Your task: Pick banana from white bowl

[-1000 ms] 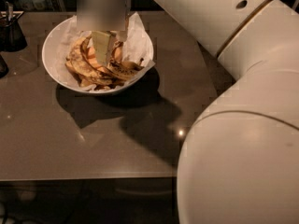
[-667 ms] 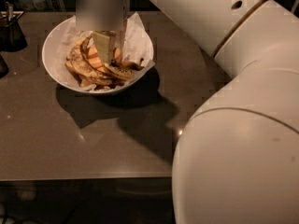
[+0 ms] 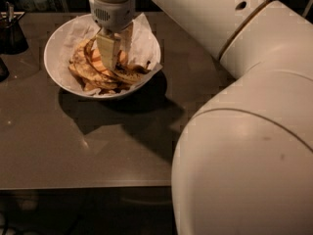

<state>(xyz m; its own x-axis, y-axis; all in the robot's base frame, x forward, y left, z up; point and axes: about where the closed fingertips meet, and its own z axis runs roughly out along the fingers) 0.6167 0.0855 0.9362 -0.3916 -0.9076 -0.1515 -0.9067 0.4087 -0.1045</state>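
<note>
The white bowl (image 3: 55,75), lined with crumpled white paper, stands at the table's back left and holds several bananas. A brown, black-speckled banana (image 3: 131,75) lies at the bowl's right side. Smoother orange-yellow bananas (image 3: 84,68) lie to its left. My gripper (image 3: 117,62) reaches straight down into the middle of the bowl, open, its fingers (image 3: 108,50) among the bananas. One finger stands in front of an orange banana and the other is behind it. The fingertips are partly hidden among the fruit.
A small dark container (image 3: 11,33) stands at the table's back left corner, left of the bowl. My large white arm (image 3: 244,131) fills the right side of the view. The table's front edge (image 3: 83,185) runs along the bottom.
The gripper stays down in the bowl at about the same place. The arm's big elbow link has shifted a little left and fills more of the view.
</note>
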